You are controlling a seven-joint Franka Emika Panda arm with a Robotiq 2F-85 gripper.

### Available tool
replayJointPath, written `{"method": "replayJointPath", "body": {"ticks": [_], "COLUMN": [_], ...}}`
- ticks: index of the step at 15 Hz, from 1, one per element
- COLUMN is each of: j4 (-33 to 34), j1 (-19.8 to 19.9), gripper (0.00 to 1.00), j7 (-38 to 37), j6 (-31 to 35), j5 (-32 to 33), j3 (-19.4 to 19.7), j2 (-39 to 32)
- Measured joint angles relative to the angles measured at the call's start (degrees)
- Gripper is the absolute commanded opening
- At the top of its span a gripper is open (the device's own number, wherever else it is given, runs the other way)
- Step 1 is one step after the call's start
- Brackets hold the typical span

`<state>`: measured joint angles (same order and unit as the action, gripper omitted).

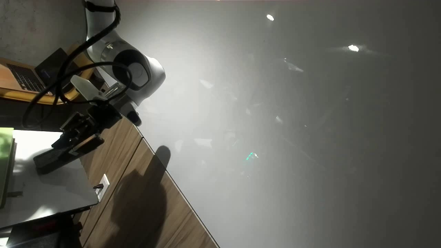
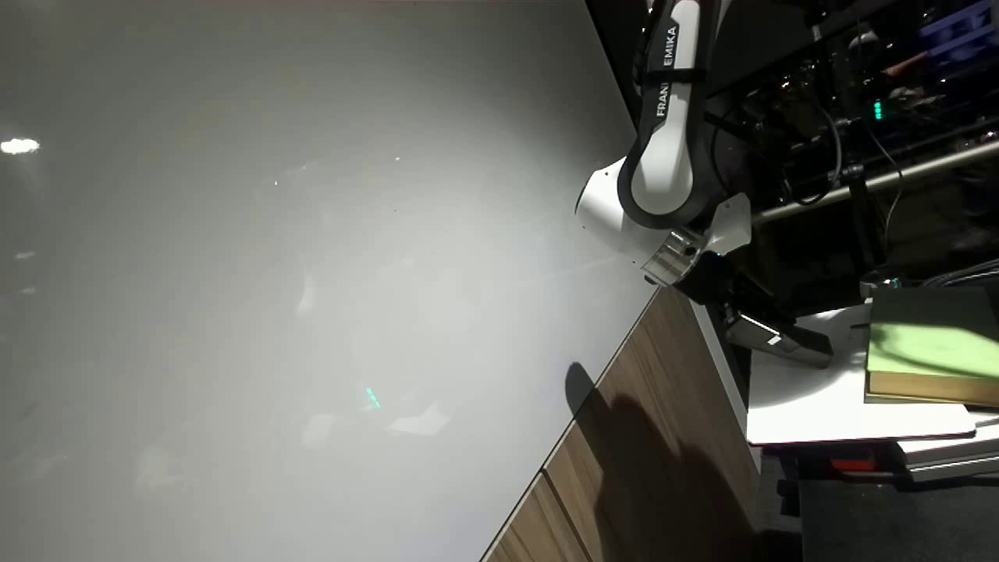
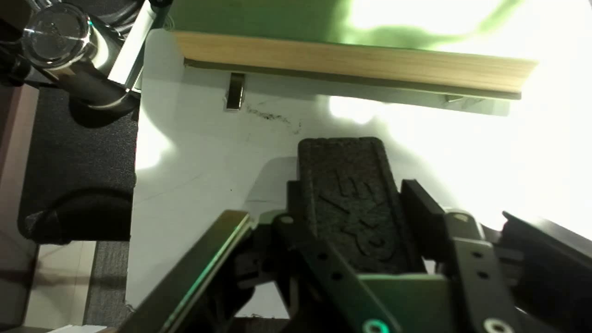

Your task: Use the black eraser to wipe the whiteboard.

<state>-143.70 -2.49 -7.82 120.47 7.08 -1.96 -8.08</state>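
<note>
White tabletop (image 3: 199,152) showing between Robotiq gripper (image 3: 355,203) and green-covered book (image 3: 323,55) ahead, whiteboard (image 1: 282,103) edge apart from gripper, jaws clamped on black eraser (image 3: 354,196), round-cornered, line-marked face

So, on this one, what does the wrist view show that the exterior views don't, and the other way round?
Only the wrist view shows the markings on the black eraser and a dark smudge on the white table top.

Only the exterior views show the whiteboard, the robot's white arm and a large shadow crossing the board's edge.

Both share the gripper holding the eraser, the white table top and a green-topped slab.
</note>
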Motion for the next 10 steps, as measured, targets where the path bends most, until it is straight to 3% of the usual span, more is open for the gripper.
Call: {"method": "replayJointPath", "body": {"ticks": [2, 3, 10], "j4": [0.0, 0.0, 0.1], "j1": [0.0, 0.0, 0.0], "gripper": [0.98, 1.0, 1.0], "j7": [0.0, 0.0, 0.0], "j6": [0.0, 0.0, 0.0], "j5": [0.0, 0.0, 0.0], "j3": [0.0, 0.0, 0.1], "j2": [-0.2, -0.4, -1.6]}}
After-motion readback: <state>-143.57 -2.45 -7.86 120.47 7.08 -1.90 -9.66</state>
